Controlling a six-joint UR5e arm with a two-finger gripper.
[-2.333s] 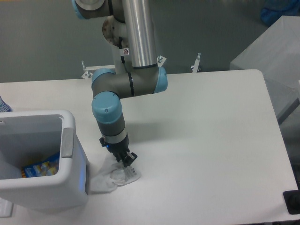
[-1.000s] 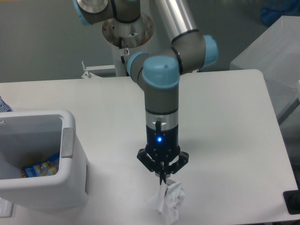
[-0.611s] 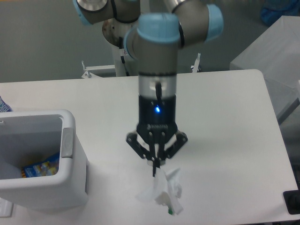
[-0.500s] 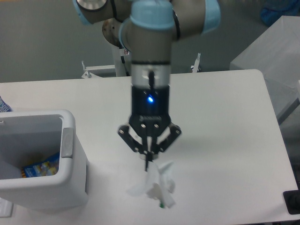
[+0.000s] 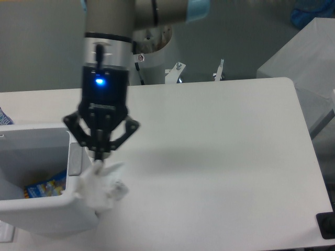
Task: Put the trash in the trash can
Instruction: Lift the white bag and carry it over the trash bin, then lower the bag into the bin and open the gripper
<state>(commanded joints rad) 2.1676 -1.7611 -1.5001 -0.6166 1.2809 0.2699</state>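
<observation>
My gripper (image 5: 98, 155) hangs high over the right rim of the white trash can (image 5: 31, 209), shut on a crumpled white wrapper (image 5: 100, 185) that dangles below the fingertips. The wrapper hangs in front of the bin's right wall and grey side tab (image 5: 76, 158). Inside the bin lies a blue and yellow packet (image 5: 46, 185). No bottle shows in this view.
The white table (image 5: 220, 157) stretches to the right of the bin. A grey block (image 5: 301, 63) stands past the table's right edge, and a small black object (image 5: 326, 225) sits at the front right corner.
The gripper lifted the wrapper off the table near the bin, then carried it left and up from the table's front middle to the bin's right rim.
</observation>
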